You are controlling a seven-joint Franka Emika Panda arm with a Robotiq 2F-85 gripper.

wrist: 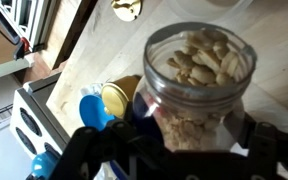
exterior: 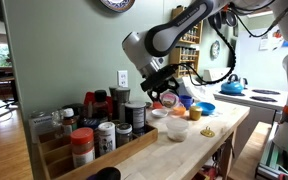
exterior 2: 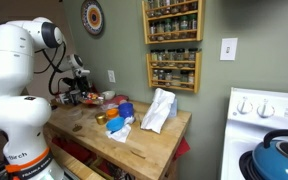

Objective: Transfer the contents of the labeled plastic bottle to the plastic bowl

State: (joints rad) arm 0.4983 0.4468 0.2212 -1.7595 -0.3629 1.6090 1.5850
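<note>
Gripper (wrist: pixel 184 150) was closed around the labeled plastic bottle (wrist: pixel 199 75), its dark fingers (wrist: pixel 84 150) pressed against the bottle sides at the bottom of the wrist view. Bottle mouth was uncapped and showed pale, nut-like pieces inside. In an exterior view, the plastic bowl (exterior: pixel 177 128) stood on the wooden counter (exterior: pixel 189 148) at frame centre, below the arm's end. A blue bowl (exterior: pixel 206 108) sat to its upper right.

I have the white arm (exterior 2: pixel 14 75) filling the left of this view, its gripper (exterior 2: pixel 77 90) low over the far end of the wooden surface (exterior 2: pixel 134 150) among dark clutter. Blue bowls (exterior 2: pixel 125 107) sit mid-surface, near a crumpled white bag (exterior 2: pixel 159 110). Two spice racks (exterior 2: pixel 174 70) hang on the wall above.
</note>
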